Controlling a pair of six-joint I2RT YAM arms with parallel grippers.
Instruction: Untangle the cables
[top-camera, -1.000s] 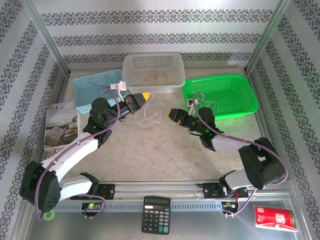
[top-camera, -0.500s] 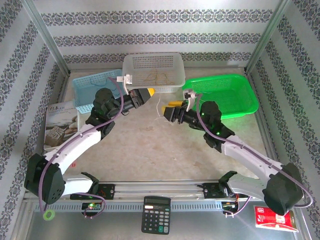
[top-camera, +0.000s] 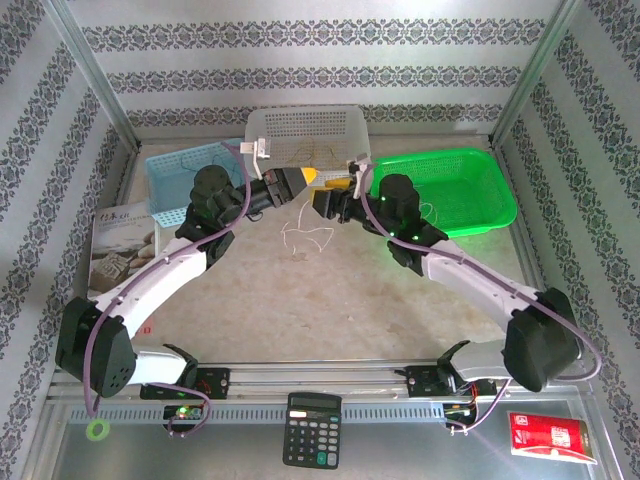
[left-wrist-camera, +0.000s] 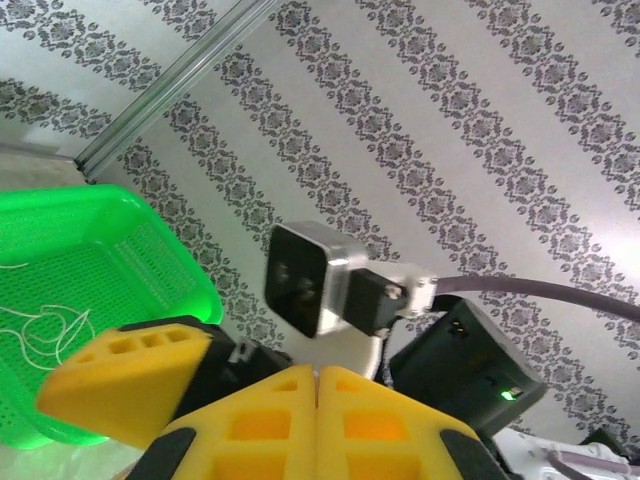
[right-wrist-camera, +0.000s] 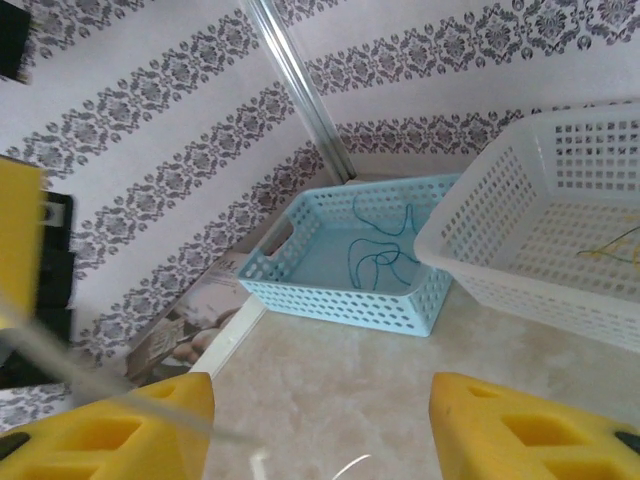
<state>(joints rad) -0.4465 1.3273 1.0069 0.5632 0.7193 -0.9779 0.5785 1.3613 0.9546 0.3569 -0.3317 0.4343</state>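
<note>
A whitish cable (top-camera: 305, 236) dangles in loose loops above the table, just under the two grippers. My left gripper (top-camera: 308, 178) (left-wrist-camera: 318, 372) is shut, its yellow fingers pressed together with a sliver of white strand at the tips. My right gripper (top-camera: 330, 196) (right-wrist-camera: 320, 400) faces it at close range and stands open. A thin whitish strand (right-wrist-camera: 100, 385) crosses its left finger and another curl (right-wrist-camera: 350, 466) shows below. A dark blue cable (right-wrist-camera: 380, 250) lies in the blue basket (top-camera: 172, 180). Tan cables (top-camera: 315, 152) lie in the white basket (top-camera: 305, 118), whitish ones (left-wrist-camera: 30, 325) in the green basket (top-camera: 455, 160).
The three baskets line the back of the table. A printed booklet (top-camera: 120, 250) lies at the left edge. A calculator (top-camera: 312, 430), a red packet (top-camera: 550, 437) and a green ring (top-camera: 97, 431) sit in front of the rail by the arm bases.
Both arms swung toward the back centre and their grippers closed in on each other near the white basket. The whitish cable came along with the left gripper and hangs below.
</note>
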